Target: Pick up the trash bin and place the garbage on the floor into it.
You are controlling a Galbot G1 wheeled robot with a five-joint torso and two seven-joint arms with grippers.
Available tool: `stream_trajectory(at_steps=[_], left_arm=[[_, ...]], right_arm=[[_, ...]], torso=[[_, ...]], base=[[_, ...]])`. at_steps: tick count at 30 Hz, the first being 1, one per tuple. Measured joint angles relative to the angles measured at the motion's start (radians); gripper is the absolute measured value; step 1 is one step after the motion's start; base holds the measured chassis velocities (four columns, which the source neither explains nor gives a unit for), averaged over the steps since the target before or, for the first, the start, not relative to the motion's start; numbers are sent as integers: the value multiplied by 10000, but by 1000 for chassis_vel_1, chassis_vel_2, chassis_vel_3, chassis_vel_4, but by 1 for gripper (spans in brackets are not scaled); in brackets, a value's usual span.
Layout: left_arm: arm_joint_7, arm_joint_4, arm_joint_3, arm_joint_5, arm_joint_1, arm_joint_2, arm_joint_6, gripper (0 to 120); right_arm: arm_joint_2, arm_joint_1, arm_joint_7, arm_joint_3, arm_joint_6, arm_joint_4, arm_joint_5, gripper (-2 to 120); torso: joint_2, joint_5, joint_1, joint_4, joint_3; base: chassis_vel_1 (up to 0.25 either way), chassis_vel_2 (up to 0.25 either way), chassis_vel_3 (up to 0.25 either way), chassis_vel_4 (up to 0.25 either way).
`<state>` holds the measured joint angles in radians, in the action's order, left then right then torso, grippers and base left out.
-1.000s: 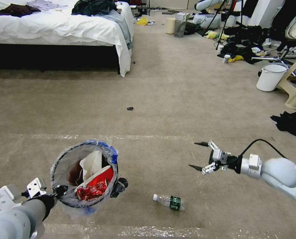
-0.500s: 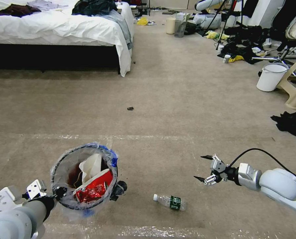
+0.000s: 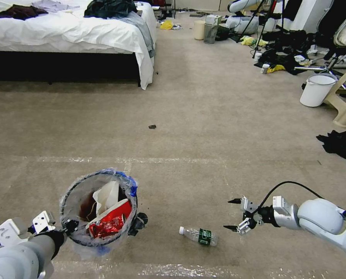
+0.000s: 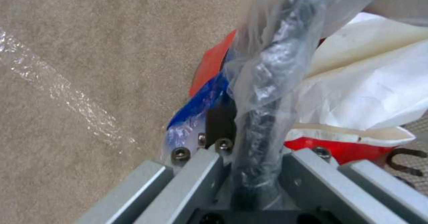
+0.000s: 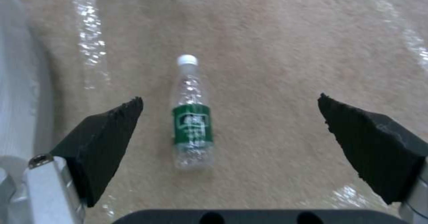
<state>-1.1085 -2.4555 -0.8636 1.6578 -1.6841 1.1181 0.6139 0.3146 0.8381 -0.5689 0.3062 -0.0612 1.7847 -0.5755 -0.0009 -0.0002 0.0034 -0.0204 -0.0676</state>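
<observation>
- We stand on the floor (image 3: 204, 116), taupe carpet crossed by shiny tape lines, a bed (image 3: 64, 35) far off to our left.
- The bottle (image 3: 198, 235), clear with a green label, lies on its side on the carpet, the last litter near us.
- Our right hand (image 3: 232, 214) hangs just beside it, jaws wide and empty.
- Our left hand (image 3: 66, 226) grips the rim of the trash bin (image 3: 99, 209), already holding paper and red litter.
- We judge the bottle pickup is in hand; next we must lower, straddle its body and close.
</observation>
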Motion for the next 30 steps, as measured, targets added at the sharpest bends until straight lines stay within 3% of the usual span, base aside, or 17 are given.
stream_trajectory(at_steps=[4,18,30], left_arm=[[7,0,37,-95,-45,57,4,0],[108,47,159,-412,-173,226,26,0],[121,178,266,-500,-31,294,26,0]], right_arm=[[413,-63,-521,233,327,-406,38,100],[1306,-450,-946,583,702,-1993,165,100],[2005,-1687,-1534,1480,1038,-3154,48,100]], torso=[[0,0,0,0,0],[1,0,0,1,0],[0,-1,0,0,-1]], base=[[0,0,0,0],[0,0,0,0],[0,0,0,0]])
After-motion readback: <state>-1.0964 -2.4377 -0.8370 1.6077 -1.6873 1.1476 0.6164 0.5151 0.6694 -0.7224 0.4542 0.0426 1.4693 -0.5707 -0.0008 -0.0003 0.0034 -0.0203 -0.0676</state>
